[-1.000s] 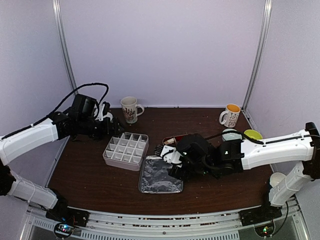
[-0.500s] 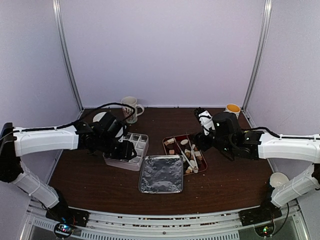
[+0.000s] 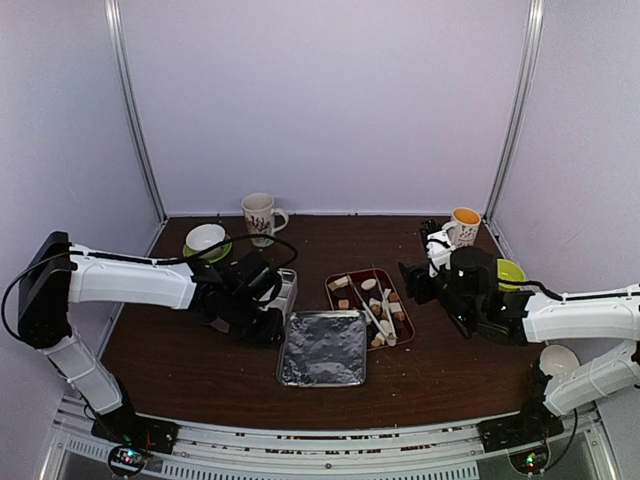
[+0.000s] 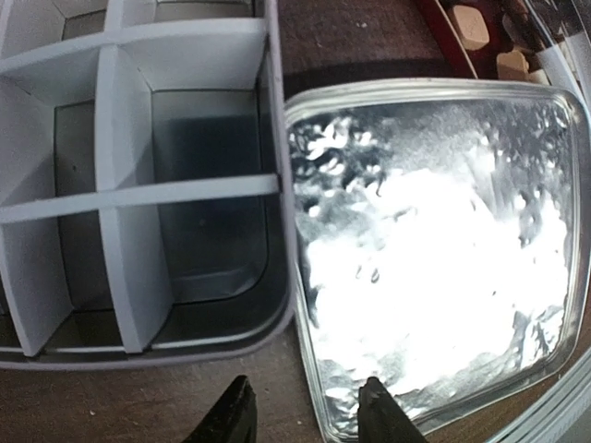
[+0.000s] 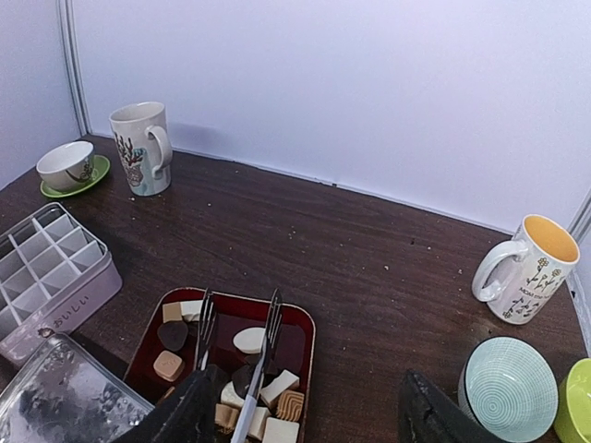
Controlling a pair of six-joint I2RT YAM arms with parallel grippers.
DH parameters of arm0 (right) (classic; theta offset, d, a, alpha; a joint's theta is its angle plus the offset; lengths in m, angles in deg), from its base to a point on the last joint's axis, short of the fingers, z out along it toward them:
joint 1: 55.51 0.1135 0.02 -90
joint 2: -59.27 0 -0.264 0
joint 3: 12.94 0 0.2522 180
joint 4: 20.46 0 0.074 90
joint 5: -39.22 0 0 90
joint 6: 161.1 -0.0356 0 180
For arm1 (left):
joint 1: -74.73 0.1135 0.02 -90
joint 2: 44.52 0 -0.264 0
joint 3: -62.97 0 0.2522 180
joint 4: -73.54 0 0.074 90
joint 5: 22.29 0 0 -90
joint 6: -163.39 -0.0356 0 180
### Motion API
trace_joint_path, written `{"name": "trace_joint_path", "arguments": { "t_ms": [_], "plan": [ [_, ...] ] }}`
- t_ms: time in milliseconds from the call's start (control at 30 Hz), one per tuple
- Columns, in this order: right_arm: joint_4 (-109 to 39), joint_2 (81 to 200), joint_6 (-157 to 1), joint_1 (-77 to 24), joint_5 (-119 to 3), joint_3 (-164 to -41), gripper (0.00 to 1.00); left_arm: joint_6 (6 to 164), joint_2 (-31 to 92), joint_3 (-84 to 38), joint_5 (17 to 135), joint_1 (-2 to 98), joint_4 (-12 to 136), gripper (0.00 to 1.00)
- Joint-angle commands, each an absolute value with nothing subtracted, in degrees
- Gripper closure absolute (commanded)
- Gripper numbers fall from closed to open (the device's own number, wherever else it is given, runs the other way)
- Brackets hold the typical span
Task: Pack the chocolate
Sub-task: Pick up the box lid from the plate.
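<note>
A foil tray (image 3: 322, 347) is noted nearest the bases, just beside a white divided box (image 4: 120, 194). The left gripper (image 4: 305, 420) is held over their adjoining edges, jaws partly open, nothing gripped. The right gripper (image 5: 305, 397) is found partly open and empty, near a red tray (image 5: 307, 337). The chocolate (image 5: 169, 365) is seen lying in that tray, with tongs (image 5: 263, 355) among the pieces. A white mug (image 5: 140, 148) and a yellow-lined mug (image 5: 528, 268) are recorded farthest back.

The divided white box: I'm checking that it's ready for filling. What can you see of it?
The divided white box is pale and plastic-looking, split by thin walls into a grid of cells. All the visible cells are empty. Small print marks one side. It sits flat on the dark table, with the foil tray close against one side.
</note>
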State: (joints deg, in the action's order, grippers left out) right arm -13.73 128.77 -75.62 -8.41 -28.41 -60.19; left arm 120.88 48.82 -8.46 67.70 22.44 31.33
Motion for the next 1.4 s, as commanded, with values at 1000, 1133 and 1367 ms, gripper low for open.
{"name": "trace_joint_path", "arguments": {
  "t_ms": [1000,1133,1367],
  "plan": [
    [-2.85,127.35,-77.11,-8.82,-26.55,-54.62,0.34,123.24,56.69,-14.77,68.09,18.70,27.18,1.00],
    [-3.16,128.06,-76.89,-8.89,-26.48,-55.13,0.34,122.65,54.63,-16.70,64.42,18.22,24.10,1.00],
    [-2.64,127.76,-76.69,-8.90,-25.85,-54.86,0.34,121.75,47.19,-17.85,60.24,18.22,22.49,1.00]
  ]
}}
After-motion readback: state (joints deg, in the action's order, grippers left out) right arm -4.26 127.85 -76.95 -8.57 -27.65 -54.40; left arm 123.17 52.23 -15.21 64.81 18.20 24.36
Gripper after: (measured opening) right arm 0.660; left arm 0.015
